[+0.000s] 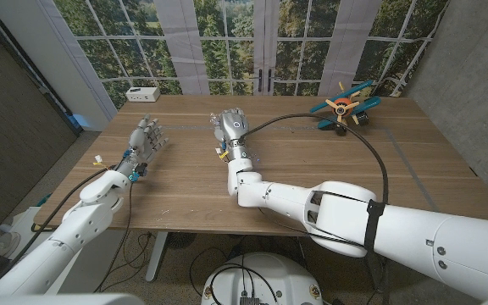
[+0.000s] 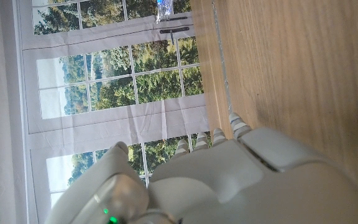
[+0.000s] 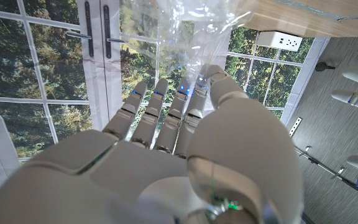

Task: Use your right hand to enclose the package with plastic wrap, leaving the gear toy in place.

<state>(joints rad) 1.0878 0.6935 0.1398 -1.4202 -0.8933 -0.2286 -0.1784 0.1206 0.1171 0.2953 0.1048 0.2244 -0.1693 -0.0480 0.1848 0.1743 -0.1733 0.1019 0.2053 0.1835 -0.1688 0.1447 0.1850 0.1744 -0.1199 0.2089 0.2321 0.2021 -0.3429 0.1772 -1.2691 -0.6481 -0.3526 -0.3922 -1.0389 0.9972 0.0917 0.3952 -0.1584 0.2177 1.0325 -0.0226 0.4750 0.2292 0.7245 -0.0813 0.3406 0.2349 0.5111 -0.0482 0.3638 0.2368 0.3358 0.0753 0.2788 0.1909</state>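
While the left hand (image 1: 146, 138) stands near the wooden table's (image 1: 329, 182) left edge with fingers apart, grasping nothing, the right hand (image 1: 230, 129) reaches toward mid-table, thumb and fingers pinching crinkled clear plastic wrap (image 3: 188, 25). Farther back, the blue-and-orange gear toy (image 1: 344, 106) sits near the far right edge, with a white power strip (image 1: 143, 94) at the far left corner.

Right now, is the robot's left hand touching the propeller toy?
No. The left hand stands at the table's left side, far from the toy at the far right.
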